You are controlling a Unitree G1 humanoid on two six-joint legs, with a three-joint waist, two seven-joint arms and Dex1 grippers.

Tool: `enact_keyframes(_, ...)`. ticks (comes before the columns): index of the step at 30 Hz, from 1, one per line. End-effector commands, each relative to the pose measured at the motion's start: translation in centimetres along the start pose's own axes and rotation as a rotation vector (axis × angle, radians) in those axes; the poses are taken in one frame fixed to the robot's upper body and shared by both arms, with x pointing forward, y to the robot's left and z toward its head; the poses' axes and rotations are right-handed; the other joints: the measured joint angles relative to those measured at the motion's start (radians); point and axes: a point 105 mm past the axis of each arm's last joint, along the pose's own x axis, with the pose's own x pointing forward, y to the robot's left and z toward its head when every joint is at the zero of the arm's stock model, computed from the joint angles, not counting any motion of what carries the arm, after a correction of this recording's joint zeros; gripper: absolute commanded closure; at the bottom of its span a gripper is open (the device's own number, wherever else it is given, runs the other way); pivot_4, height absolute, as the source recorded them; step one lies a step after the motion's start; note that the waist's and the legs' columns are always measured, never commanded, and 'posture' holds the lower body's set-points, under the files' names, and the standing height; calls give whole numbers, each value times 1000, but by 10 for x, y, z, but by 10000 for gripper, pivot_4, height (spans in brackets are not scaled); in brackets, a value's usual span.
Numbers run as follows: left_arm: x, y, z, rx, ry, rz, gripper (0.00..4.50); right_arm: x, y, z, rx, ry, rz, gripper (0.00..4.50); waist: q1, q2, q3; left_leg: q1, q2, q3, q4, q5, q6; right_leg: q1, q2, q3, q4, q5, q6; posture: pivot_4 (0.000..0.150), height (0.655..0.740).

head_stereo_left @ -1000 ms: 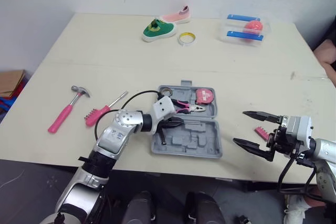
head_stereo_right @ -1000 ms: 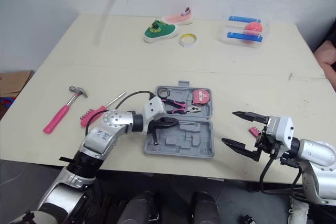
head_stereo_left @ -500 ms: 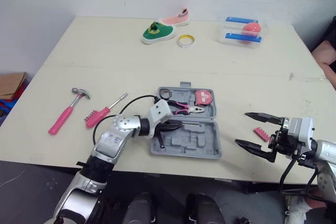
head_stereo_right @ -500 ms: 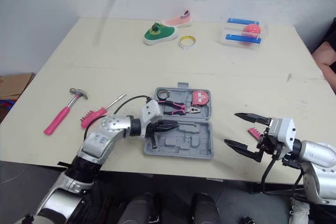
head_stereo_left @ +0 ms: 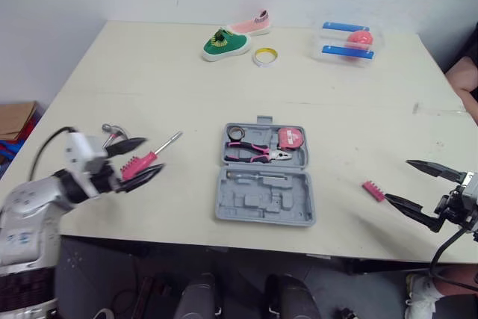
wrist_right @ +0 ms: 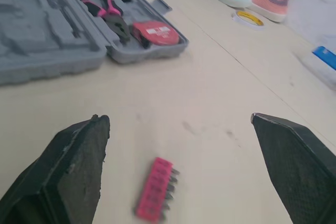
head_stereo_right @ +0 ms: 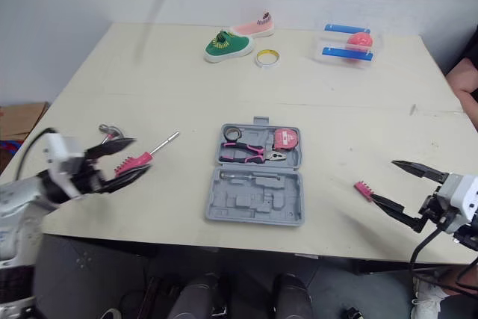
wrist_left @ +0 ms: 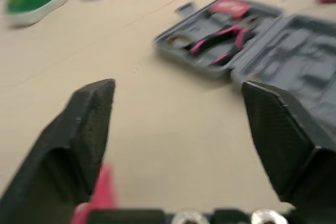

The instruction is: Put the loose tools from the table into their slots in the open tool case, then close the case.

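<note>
The grey tool case lies open in the middle of the table. Pink-handled pliers and a pink tape measure sit in its far half. My left gripper is open near the table's left front, its fingers either side of the pink handle of a screwdriver. The hammer's head peeks out just behind that gripper. A pink bit holder lies right of the case. My right gripper stands open just right of the bit holder, not touching it.
At the table's far edge are a green shoe, a pink shoe, a yellow tape roll and a clear box with blue bars. A person's arm shows at the right edge.
My left gripper has left the case's near half, swung left to the screwdriver and gone from shut to open. My right gripper has drawn back to the right, still open.
</note>
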Motion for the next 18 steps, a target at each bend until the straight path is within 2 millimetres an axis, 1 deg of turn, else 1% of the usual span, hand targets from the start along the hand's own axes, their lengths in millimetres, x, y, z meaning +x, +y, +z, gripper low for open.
enact_keyframes(1,-45,42,8,37,-20,225,430,-21,-16,0,-62,36,-77,0,-1,0,0,0,0,0,-1,0,0,0,0,0,0,0,0,1500,7400)
enact_keyframes(4,-87,67,-3,43,37,367,430,-41,-28,-11,-53,96,-165,0,-8,1,1,0,0,0,-2,-3,-6,-1,-1,0,-1,0,-1,1500,7400)
enact_keyframes(5,-97,71,-6,43,53,396,430,-47,-32,-13,-51,111,-193,0,-13,1,1,0,0,1,-2,-4,-6,-1,-1,0,-1,0,-1,1500,7400)
enact_keyframes(7,-127,82,-17,28,110,492,430,-68,-41,-22,-36,175,-278,0,-18,1,1,0,0,2,-4,-4,-6,-1,-2,0,-2,0,-1,1500,7400)
enact_keyframes(10,-151,92,-25,12,140,591,430,-86,-46,-29,-18,233,-347,0,-22,0,1,1,-1,6,-9,-4,-6,-5,-3,1,-3,-1,-1,1500,7400)
enact_keyframes(11,-157,95,-26,10,143,619,430,-91,-46,-32,-17,250,-358,0,-23,0,1,1,0,6,-10,-3,-6,-6,-3,1,-3,-1,-1,1500,7400)
enact_keyframes(12,-165,97,-30,27,189,655,430,-97,-47,-34,-9,267,-381,0,-25,0,2,2,0,6,-11,-3,-7,-6,-3,1,-3,-1,-1,1500,7400)
enact_keyframes(15,-183,101,-41,49,281,725,430,-107,-45,-39,4,297,-411,0,-31,0,2,2,0,8,-13,-2,-8,-7,-3,3,-3,-1,-1,1500,7400)
enact_keyframes(17,-185,100,-40,34,254,727,430,-105,-41,-40,-5,300,-391,0,-37,0,2,2,0,10,-14,-2,-8,-8,-3,4,-2,-1,-1,1500,7400)
enact_keyframes(18,-181,100,-38,24,223,711,430,-100,-41,-39,-11,281,-375,0,-40,0,2,2,0,11,-14,-2,-8,-9,-3,6,-2,-1,-1,1500,7400)
